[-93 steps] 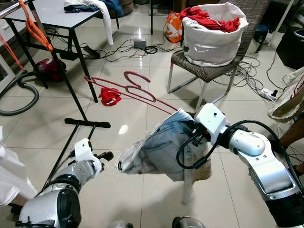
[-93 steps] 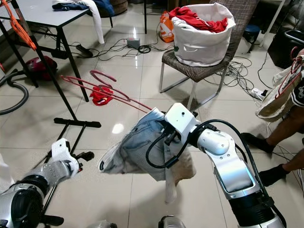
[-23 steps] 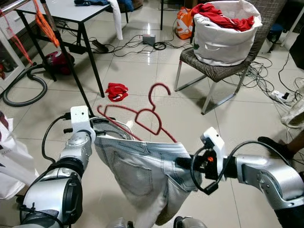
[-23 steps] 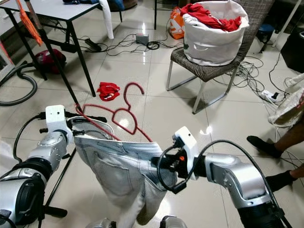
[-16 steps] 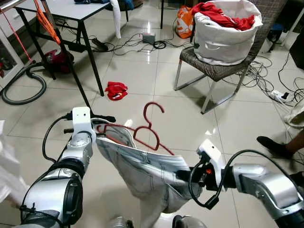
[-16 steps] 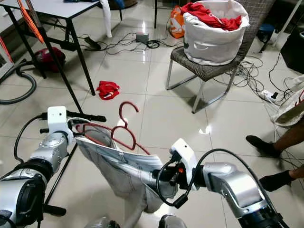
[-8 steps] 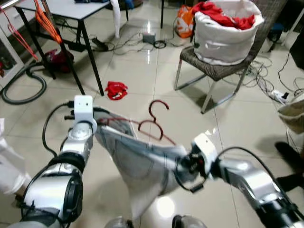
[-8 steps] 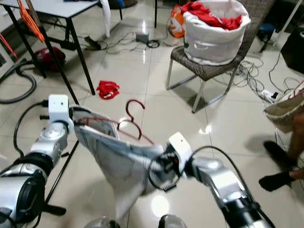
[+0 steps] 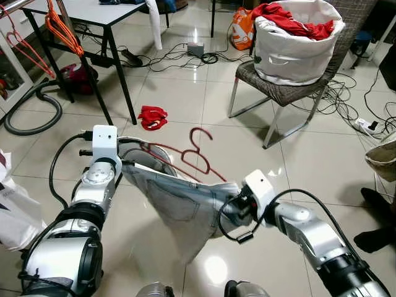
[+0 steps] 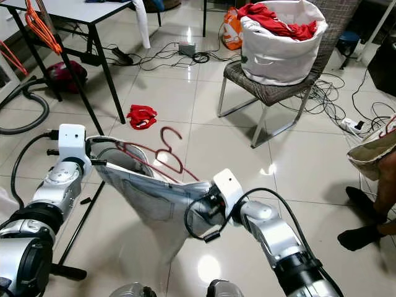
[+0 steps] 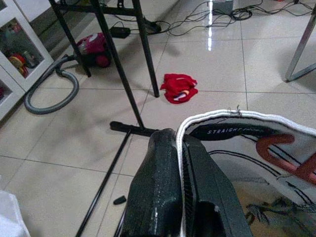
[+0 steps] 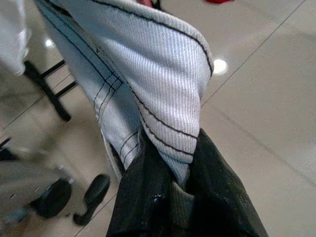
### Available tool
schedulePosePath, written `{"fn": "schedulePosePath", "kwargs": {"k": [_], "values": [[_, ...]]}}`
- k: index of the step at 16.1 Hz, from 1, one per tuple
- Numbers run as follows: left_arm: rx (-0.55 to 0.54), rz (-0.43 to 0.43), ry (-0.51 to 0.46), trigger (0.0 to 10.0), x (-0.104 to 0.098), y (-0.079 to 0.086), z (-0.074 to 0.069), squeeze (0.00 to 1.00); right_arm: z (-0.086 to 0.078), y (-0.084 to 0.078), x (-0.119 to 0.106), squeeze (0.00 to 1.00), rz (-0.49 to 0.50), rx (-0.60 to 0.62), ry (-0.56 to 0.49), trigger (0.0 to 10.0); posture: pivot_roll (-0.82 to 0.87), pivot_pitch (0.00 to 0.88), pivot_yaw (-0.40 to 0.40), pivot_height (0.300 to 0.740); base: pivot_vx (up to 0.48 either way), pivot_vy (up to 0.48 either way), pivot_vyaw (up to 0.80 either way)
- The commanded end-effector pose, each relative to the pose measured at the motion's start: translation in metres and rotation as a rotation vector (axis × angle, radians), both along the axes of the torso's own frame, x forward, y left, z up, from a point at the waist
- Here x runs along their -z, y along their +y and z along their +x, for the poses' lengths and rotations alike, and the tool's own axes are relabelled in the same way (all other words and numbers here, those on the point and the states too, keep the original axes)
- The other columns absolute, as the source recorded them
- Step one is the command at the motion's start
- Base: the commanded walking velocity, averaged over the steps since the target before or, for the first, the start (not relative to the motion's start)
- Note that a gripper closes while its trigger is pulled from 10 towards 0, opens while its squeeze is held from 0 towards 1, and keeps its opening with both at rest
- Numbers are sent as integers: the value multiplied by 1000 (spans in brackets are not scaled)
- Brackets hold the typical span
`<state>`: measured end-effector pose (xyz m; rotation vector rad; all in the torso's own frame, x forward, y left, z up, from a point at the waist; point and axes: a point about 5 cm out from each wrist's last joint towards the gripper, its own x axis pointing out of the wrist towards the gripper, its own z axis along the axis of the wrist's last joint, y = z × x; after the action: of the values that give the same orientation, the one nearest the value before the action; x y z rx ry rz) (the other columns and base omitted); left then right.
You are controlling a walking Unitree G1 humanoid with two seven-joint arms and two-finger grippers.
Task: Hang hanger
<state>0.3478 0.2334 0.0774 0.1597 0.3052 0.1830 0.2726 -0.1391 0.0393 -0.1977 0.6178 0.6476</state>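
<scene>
Denim shorts point(image 9: 179, 207) are on the red hanger point(image 9: 185, 158), both grippers, left point(image 11: 181, 163) and right point(image 12: 173, 195), clamped on the waistband, yet hanging on the rail point(image 9: 25, 5) remains.

Faded denim shorts point(image 9: 179, 207); red plastic hanger point(image 9: 193, 156); glossy tile floor point(image 9: 185, 105); woven chair point(image 9: 278, 93).

Jeans point(image 9: 179, 207) are hanging between the left gripper point(image 9: 127, 162) and right gripper point(image 9: 232, 207), with a hanger point(image 9: 189, 158) lying inside the waistband. A chair point(image 9: 272, 93) carrying a laundry basket point(image 9: 297, 52) is standing behind on the right, a table point(image 9: 93, 15) behind on the left.
</scene>
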Motion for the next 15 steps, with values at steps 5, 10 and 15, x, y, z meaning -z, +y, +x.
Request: {"fn": "schedulePosePath", "kwargs": {"k": [5,10,15], "values": [[-28,-18,19,0,7,11,-9,0,9,-30,6,161,-85,139,-6,10000,-125,0,34,740,0,0,0],[328,-124,-97,0,-3,-62,-2,0,16,-6,12,157,-34,41,66,10000,-112,0,29,740,0,0,0],[467,-140,-131,0,-9,-83,-8,0,29,4,13,157,-18,50,56,10000,-100,0,32,740,0,0,0]]}}
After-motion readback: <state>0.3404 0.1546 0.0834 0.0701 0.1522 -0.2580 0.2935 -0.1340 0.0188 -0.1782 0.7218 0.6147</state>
